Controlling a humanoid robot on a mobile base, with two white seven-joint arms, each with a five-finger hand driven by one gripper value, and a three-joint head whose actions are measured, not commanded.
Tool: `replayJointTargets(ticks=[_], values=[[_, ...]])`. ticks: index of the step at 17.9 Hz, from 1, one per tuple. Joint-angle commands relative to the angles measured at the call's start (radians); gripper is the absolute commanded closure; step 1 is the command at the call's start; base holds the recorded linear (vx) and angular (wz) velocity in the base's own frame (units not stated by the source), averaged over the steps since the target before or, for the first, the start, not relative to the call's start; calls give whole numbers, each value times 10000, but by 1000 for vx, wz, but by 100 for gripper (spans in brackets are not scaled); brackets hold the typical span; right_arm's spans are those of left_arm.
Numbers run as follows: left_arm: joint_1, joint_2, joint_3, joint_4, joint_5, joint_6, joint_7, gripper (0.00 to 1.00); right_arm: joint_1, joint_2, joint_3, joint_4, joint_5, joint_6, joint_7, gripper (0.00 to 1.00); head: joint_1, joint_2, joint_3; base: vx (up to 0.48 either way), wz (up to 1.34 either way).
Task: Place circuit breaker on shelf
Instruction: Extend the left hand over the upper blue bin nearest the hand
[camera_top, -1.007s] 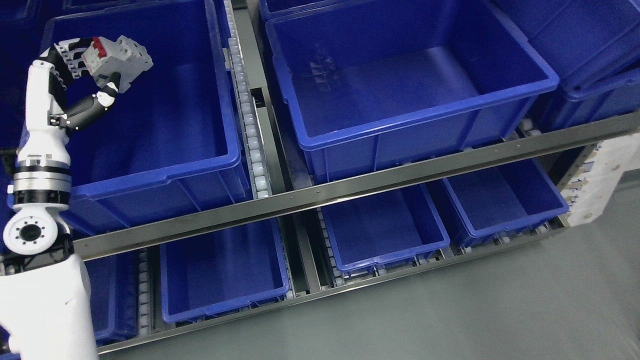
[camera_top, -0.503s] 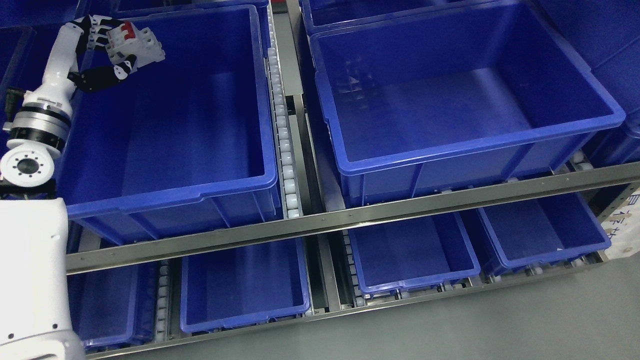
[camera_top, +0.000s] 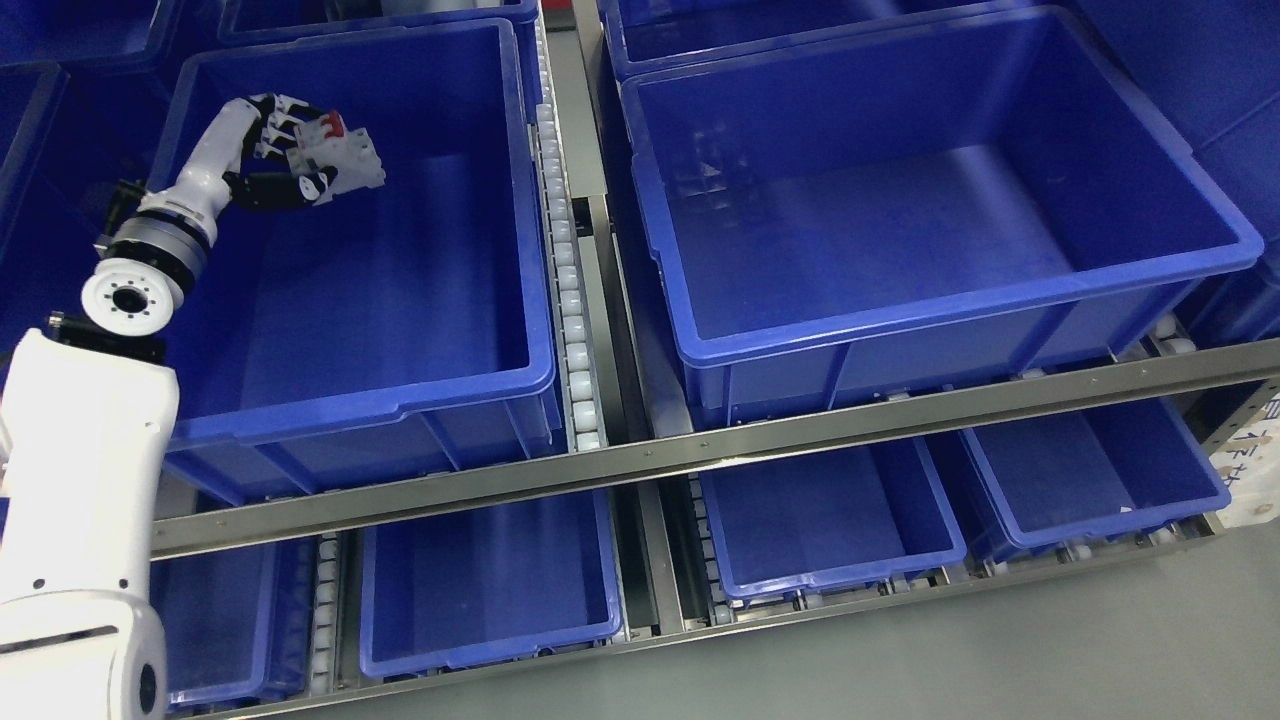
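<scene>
One hand works in our view — the left hand (camera_top: 285, 160), whose white arm rises from the lower left edge. Its dark fingers (camera_top: 275, 190) are curled around a circuit breaker (camera_top: 345, 160), a pale grey block with a red switch on top, and we see it held in the air inside the large blue bin (camera_top: 400, 395) on the left of the upper shelf level, near that bin's far left corner. A steel shelf rail (camera_top: 760, 435) runs along the front, and a strip of white rollers (camera_top: 570, 310) separates this bin from the right-hand blue bin (camera_top: 900, 320) — smaller blue bins sit on the level beneath.
</scene>
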Motion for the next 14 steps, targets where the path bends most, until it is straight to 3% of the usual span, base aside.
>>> replayJointTargets(ticks=[1, 5, 8, 10, 13, 14], values=[[-304, 13, -1068, 2638, -78, 92, 21, 77, -1, -175, 199, 0, 2, 314, -6, 0, 0, 0, 0, 0, 0], [-380, -33, -1007, 2623, -78, 292, 82, 48, -1, -175, 199, 0, 2, 314, -7, 0, 0, 0, 0, 0, 0], [-794, 13, -1022, 2623, -78, 292, 113, 36, -1, -175, 199, 0, 2, 314, 9, 0, 0, 0, 0, 0, 0], [-963, 28, -991, 2577, -62, 277, 219, 21, -1, -175, 199, 0, 2, 314, -6, 0, 0, 0, 0, 0, 0], [-1040, 44, -793, 1998, -1, 261, 1351, 3, -1, -175, 199, 0, 2, 314, 9, 0, 0, 0, 0, 0, 0], [-1086, 44, -488, 1478, 45, 261, 1628, 2, -1, -175, 199, 0, 2, 314, -6, 0, 0, 0, 0, 0, 0]])
